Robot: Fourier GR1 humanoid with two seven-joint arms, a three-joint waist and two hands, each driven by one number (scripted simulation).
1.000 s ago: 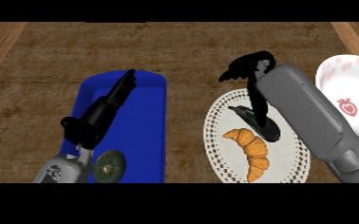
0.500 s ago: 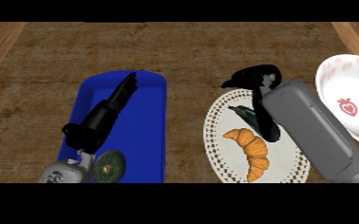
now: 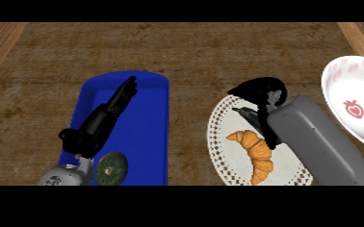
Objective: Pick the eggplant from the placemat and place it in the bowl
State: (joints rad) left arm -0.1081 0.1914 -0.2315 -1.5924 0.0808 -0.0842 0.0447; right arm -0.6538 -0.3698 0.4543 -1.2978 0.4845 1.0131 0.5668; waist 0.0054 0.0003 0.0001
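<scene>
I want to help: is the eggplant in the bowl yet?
Not yet. The eggplant lies on the placemat beside the croissant, outside the bowl.

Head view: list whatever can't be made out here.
- eggplant: mostly hidden under the right hand and its grey forearm; only a dark sliver shows on the placemat.
- right hand: whether it holds the eggplant cannot be told.
- bowl: cut off by the view's right edge.
- green round item on the blue tray: too small to identify.
</scene>
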